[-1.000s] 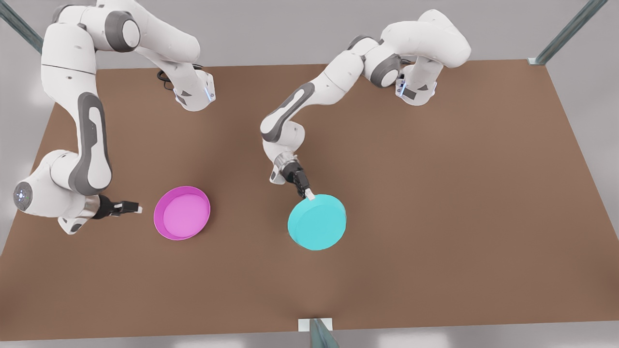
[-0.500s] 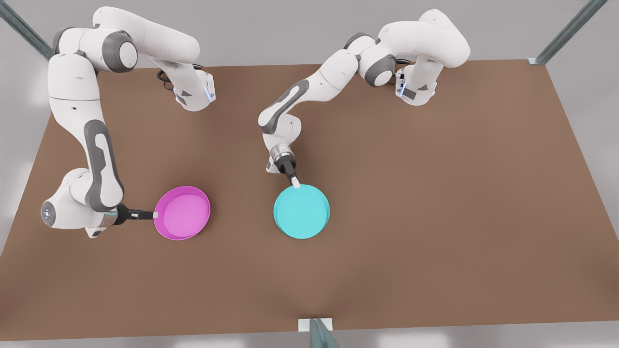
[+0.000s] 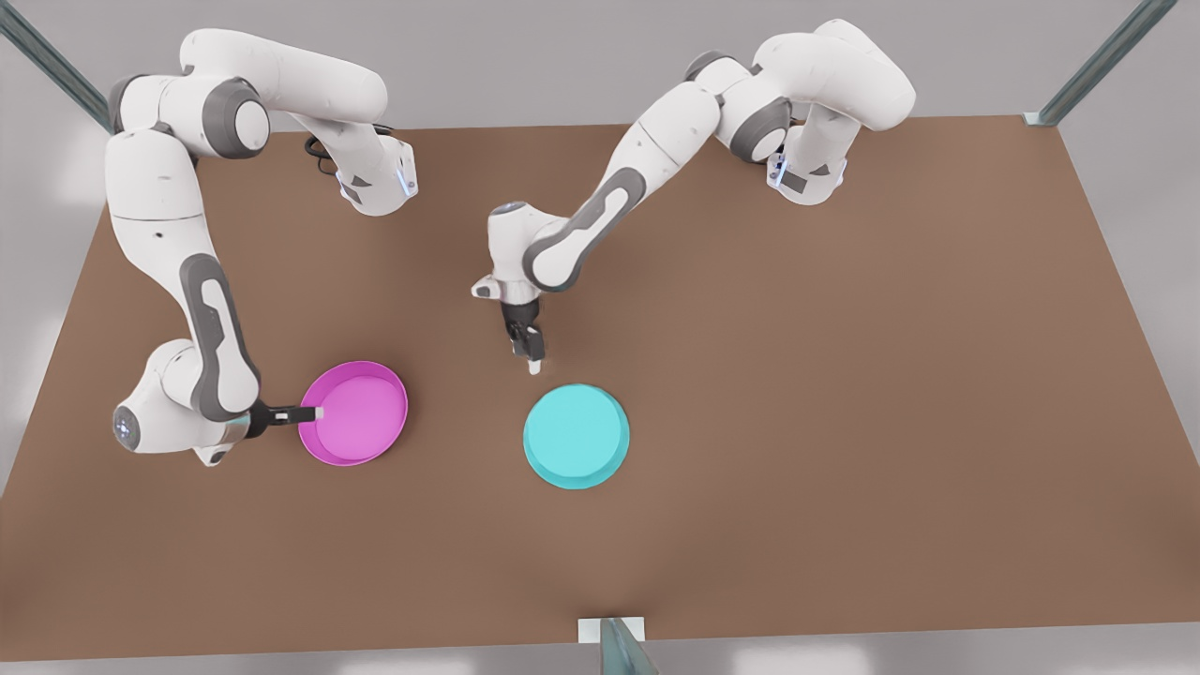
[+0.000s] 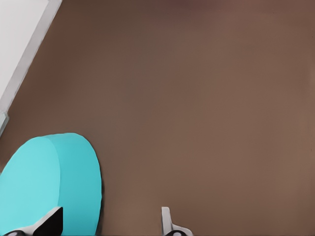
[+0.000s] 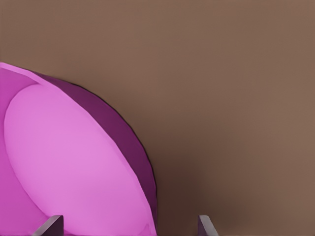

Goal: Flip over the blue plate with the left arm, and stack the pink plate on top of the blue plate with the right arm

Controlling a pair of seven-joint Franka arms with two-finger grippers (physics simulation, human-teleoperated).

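The blue plate [image 3: 576, 436] lies flat on the brown table [image 3: 844, 375] with its plain underside up and rim down, a smooth round turquoise disc near the table's middle. The pink plate [image 3: 353, 413] sits upright, hollow side up, toward the front view's left and well apart from the blue one; its glossy magenta wall rings a lighter pink floor.

The left gripper [image 3: 533, 366] points down just beyond the blue plate's far edge, clear of it. In the left wrist view its 2 fingers [image 4: 166, 222] stand wide apart and hold nothing.

The right gripper [image 3: 315, 412] reaches level over the pink plate's rim on the front view's left. Its fingers [image 5: 205, 227] are spread wide, with the rim between them, not clamped.
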